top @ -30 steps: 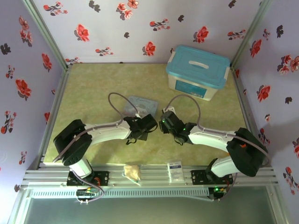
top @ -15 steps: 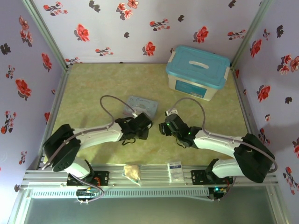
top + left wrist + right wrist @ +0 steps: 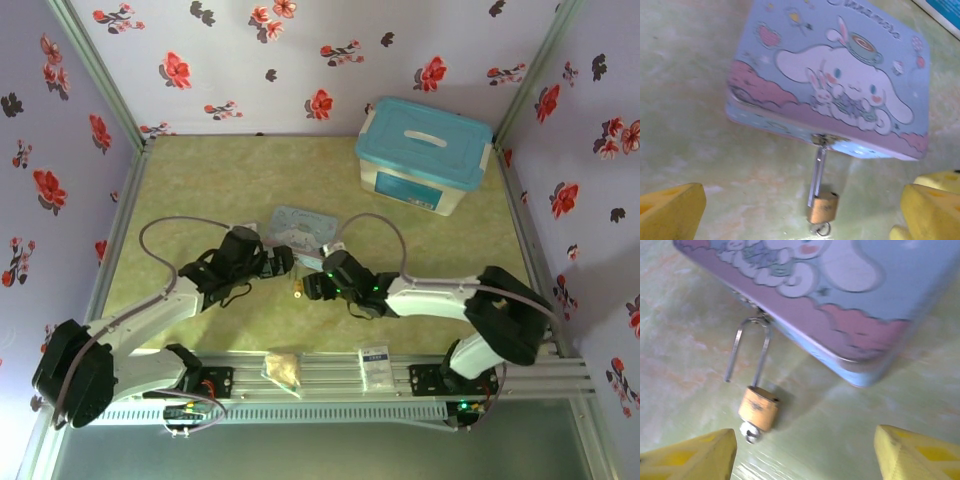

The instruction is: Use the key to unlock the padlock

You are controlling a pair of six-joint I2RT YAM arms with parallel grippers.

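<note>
Fingers [image 3: 670, 212] of the left gripper [image 3: 801, 212], yellow-padded, are seen spread wide and released, w/ nothing clamped. Btwn them, a bit nearer the pad at the right of the wrist view, the tiny brass-gold squarish padlock [image 3: 823, 207] is laid flat on the pale green mottled tabletop [image 3: 700, 125]. Its thin silvery shackle [image 3: 817, 170] runs away from the fingertips and is hooked thru the hasp [image 3: 822, 140] of the flat pastel blue-and-pink cartoon-rabbit tin [image 3: 840, 85] just beyond. A small silvery-grey bit, prob. the head of the tiny thin dark grey metal key [image 3: 820, 229], pokes from the body's end on the finger side.

From above, the padlock [image 3: 299, 291] is found btwn the two sets of tips: just off the left gripper [image 3: 283, 264] and right beside the right gripper [image 3: 311, 286].

The right gripper [image 3: 805, 450] is likewise parted, grasping nothing. The padlock [image 3: 759, 407] lies just ahead of the finger [image 3: 695, 457] at the left of that view, key stub [image 3: 750, 432] pointed toward the tips. One shackle leg is seen ending free beside the body and the other seated in it, so the lock is judged already sprung, tho the view is blurred.

Handling, as judged: the padlock is light, rigid, smooth metal, so slippery. It is tethered at the hasp, so apt to swivel when nudged. The body is best pinched across its flat faces, not by the thin shackle. The key is stiff but v. small, so only its head should be taken. It could easily be knocked out or dropped.
</note>
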